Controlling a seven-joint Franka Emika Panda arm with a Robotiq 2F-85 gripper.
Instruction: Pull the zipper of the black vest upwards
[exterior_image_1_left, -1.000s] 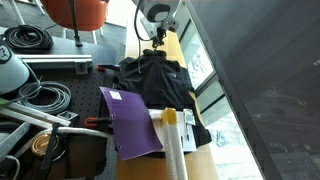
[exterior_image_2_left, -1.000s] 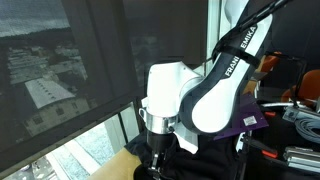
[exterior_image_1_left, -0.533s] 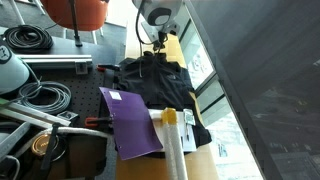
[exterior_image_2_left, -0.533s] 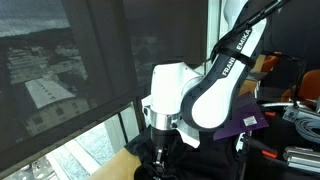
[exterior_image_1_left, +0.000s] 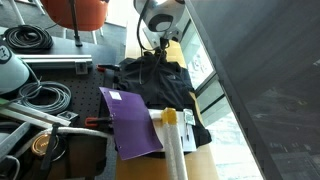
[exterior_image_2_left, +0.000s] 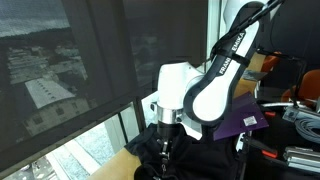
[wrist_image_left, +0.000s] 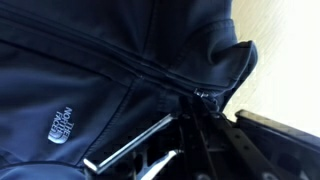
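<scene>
The black vest (exterior_image_1_left: 160, 85) lies rumpled on the wooden table (exterior_image_1_left: 173, 47), its collar at the far end under the arm. It also shows in an exterior view (exterior_image_2_left: 195, 160) and fills the wrist view (wrist_image_left: 90, 60). The zipper (wrist_image_left: 150, 70) runs as a thin dark seam diagonally across the wrist view to a tiny pull at my fingertips. My gripper (exterior_image_1_left: 155, 52) points down over the collar end, also seen in an exterior view (exterior_image_2_left: 166, 148). In the wrist view the gripper (wrist_image_left: 203, 100) is shut on the zipper pull and the fabric tents up to it.
A purple sheet (exterior_image_1_left: 130, 120) lies on the near end of the vest, beside a white roll with a yellow cap (exterior_image_1_left: 172, 140). Coiled black cables (exterior_image_1_left: 30, 40) and clutter sit beside the table. A window wall (exterior_image_2_left: 60, 80) runs along the other side.
My gripper has shifted along the vest away from its collar end, with the pull in it. The fabric under it has risen a little.
</scene>
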